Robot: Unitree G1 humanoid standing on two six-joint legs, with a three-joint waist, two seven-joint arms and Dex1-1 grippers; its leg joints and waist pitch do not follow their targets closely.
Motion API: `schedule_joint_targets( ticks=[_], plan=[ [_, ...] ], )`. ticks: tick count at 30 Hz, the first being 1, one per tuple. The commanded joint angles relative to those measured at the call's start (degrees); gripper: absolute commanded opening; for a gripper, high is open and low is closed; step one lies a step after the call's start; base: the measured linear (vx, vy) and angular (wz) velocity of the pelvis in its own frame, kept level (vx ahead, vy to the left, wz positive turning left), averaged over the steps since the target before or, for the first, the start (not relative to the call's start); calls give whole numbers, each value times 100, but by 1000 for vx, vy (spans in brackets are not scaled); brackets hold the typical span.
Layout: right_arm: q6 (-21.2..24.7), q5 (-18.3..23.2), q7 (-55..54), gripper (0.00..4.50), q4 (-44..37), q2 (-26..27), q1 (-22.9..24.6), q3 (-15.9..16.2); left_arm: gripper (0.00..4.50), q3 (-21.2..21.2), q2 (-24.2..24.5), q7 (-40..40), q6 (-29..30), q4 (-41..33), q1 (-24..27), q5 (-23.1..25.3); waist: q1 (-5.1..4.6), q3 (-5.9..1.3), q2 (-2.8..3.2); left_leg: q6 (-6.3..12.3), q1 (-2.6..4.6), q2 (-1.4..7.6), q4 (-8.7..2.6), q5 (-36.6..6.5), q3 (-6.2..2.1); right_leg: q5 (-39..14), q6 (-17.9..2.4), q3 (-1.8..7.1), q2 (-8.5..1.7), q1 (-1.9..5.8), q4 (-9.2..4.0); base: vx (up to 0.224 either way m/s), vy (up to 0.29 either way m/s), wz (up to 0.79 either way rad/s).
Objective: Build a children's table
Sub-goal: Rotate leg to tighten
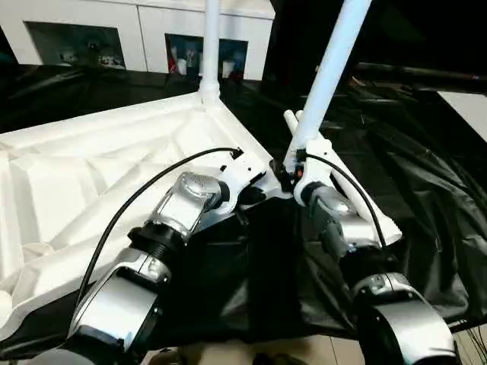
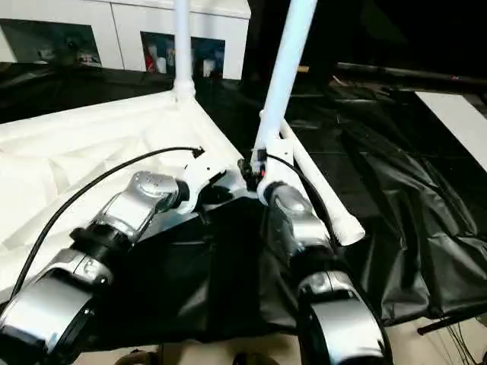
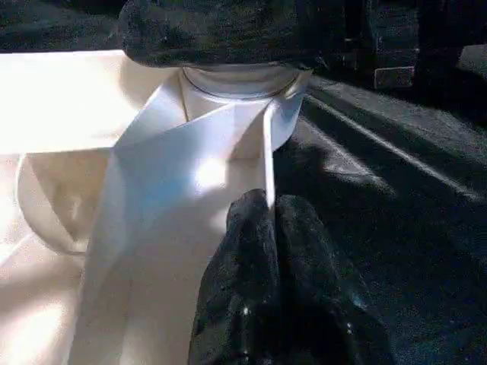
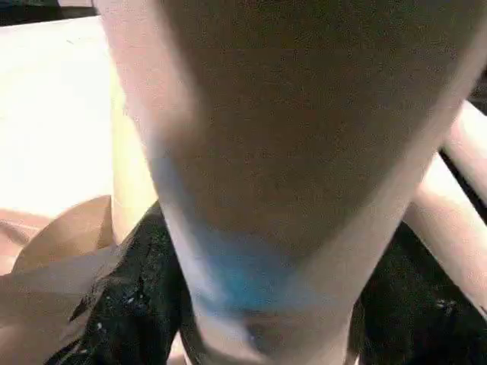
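Left eye view gives you the children's table [image 1: 114, 167] lying upside down on the black-cloth work table [image 1: 426, 175], ribbed underside up, one leg [image 1: 211, 46] upright in the far corner socket. Your right gripper [image 1: 293, 171] clasps a second leg [image 1: 335, 61], tilted, at the near corner. Your left gripper [image 3: 266, 228], fingers pressed together, grips the table's thin outer rim beside that socket [image 3: 236, 84].

Smooth white plastic with a slight sheen forms the children's table [image 1: 99, 167] and its tube leg [image 1: 331, 72]; the work table's black cloth [image 1: 426, 205] looks glossy and creased, and the forearms [image 1: 183, 205] are seemingly silver metal.
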Motion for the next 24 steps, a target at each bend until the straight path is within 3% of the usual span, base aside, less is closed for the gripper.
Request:
schedule_joint_targets(
  ticks=[1, 3, 9, 10, 13, 15, 17, 19, 24],
  plan=[
    [183, 99, 635, 331, 94, 204, 226, 178, 0, -21, 16, 41, -120, 40, 27, 24, 18, -378, -2, 278, 32, 217, -370, -1257, -116, -1689, -911, 291, -419, 228, -423, 0, 0, 0],
    [174, 165, 940, 350, -18, 155, 277, 192, 0, -82, 97, -169, -273, -9, 78, 6, 4, -373, 12, 324, -8, 227, -388, -1223, -135, -1695, -933, 282, -428, 261, -421, 0, 0, 0],
    [87, 16, 2166, 417, -717, -539, 726, 661, 0, -250, 531, -1110, -784, -257, 325, -90, 21, -380, 27, 419, 14, 248, -372, -1055, -112, -1329, -1092, 293, -424, 269, -401, 0, 0, 0],
    [87, 17, 2270, 417, -796, -609, 776, 693, 0, -264, 568, -1226, -834, -299, 355, -117, 26, -394, 21, 431, 24, 253, -369, -957, -114, -1188, -1163, 293, -417, 272, -373, 0, 0, 0],
    [104, 38, 2859, 417, -1295, -981, 1075, 761, 0, -441, 889, -2229, -1139, -782, 642, -397, 49, -412, 84, 514, 20, 266, -352, -717, -108, -653, -1363, 298, -418, 283, -301, 0, 0, 0],
    [141, 69, 3155, 417, -1534, -1115, 1199, 788, 0, -515, 1033, -2602, -1173, -939, 732, -476, 62, -408, 81, 570, 32, 268, -341, -699, -88, -451, -1473, 298, -408, 269, -283, 0, 0, 0],
    [172, 108, 3386, 417, -1729, -1245, 1297, 862, 0, -526, 1120, -2776, -1196, -1023, 776, -511, 72, -385, 91, 572, 25, 272, -352, -794, -83, -565, -1475, 301, -405, 271, -297, 0, 0, 0],
    [192, 215, 3632, 417, -1931, -1364, 1395, 914, 0, -476, 1186, -2897, -1171, -1121, 810, -571, 87, -371, 128, 444, 43, 285, -374, -1028, -95, -913, -1441, 298, -419, 259, -338, 0, 0, 0],
    [231, 270, 3867, 417, -2082, -1405, 1486, 955, 0, -464, 1274, -2990, -1173, -1203, 866, -568, 105, -367, 114, 288, 50, 286, -387, -1192, -100, -1210, -1340, 306, -426, 245, -363, 0, 0, 0]
  ],
)
